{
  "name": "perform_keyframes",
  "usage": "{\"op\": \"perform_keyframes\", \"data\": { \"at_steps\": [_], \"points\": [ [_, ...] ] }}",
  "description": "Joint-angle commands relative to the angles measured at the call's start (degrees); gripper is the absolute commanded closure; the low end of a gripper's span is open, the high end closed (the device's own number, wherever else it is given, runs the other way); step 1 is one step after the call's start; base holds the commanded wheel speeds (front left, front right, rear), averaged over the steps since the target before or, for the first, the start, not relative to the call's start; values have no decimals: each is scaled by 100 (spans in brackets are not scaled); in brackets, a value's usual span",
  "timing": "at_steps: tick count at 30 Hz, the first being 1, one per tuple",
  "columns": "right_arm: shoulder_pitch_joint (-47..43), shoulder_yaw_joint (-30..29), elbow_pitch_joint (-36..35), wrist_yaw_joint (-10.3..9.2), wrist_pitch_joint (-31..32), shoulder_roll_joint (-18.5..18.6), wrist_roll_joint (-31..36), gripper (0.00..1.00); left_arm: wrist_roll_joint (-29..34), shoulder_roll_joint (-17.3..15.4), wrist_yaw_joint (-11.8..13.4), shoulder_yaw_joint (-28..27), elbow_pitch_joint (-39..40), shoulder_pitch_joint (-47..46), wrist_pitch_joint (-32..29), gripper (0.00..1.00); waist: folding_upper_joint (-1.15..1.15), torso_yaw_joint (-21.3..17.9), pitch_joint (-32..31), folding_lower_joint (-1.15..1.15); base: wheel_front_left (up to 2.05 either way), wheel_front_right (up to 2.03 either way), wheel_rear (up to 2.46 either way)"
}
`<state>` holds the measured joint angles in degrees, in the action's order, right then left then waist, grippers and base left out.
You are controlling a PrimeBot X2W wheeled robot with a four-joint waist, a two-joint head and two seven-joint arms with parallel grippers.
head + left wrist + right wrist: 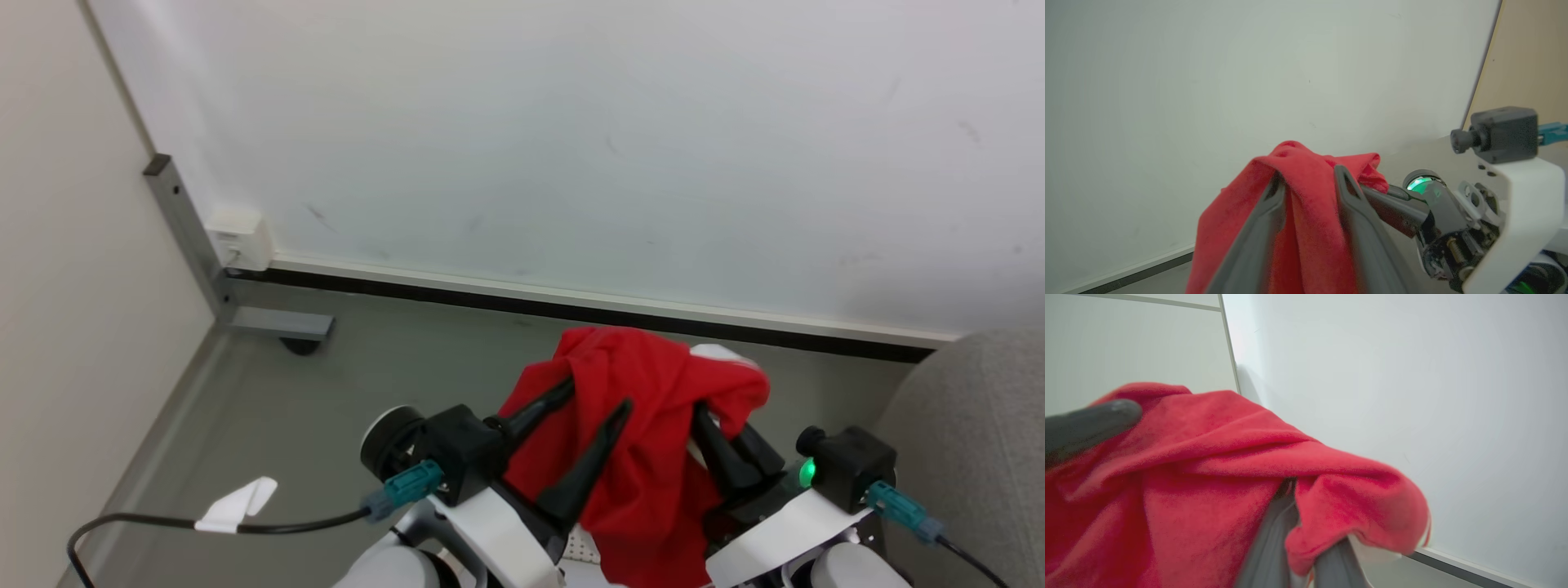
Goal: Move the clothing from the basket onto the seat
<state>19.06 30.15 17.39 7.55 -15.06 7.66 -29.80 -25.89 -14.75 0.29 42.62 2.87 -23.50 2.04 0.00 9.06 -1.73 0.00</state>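
The clothing [645, 441], a bright red garment with a white patch at its upper right, hangs bunched in the air in front of me, held by my right gripper. My left gripper [596, 394] is opening around a thick fold of it; the red fabric [1310, 212] fills the gap between its two dark fingers. My right gripper [718, 425] is shut on the garment's right side, its tips buried under the fabric [1216, 477]. The seat [971, 433], a light grey sofa, rounds into the lower right. A sliver of white perforated plastic [578, 545], apparently the basket, peeks between my forearms.
A pale wall [571, 147] with a dark baseboard [571, 306] stands close ahead. At the left are a grey metal post with a foot [277, 322] and a white box [241, 237]. A black cable with a white tag [241, 502] hangs above the grey floor.
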Motion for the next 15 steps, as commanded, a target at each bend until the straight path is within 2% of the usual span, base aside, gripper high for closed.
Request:
{"op": "perform_keyframes", "data": {
  "at_steps": [1, 15],
  "points": [
    [8, -44, -71, -12, -17, 43, 54, 100, -26, -16, -5, -9, -17, 11, 32, 0, 0, -127, 52, 0, 0, 0, 0],
    [11, -1208, -1051, -13, -9, 431, 373, 100, 110, 30, -128, 199, 0, -95, 238, 0, 0, -1407, 356, 0, 0, 0, 0]
  ]
}}
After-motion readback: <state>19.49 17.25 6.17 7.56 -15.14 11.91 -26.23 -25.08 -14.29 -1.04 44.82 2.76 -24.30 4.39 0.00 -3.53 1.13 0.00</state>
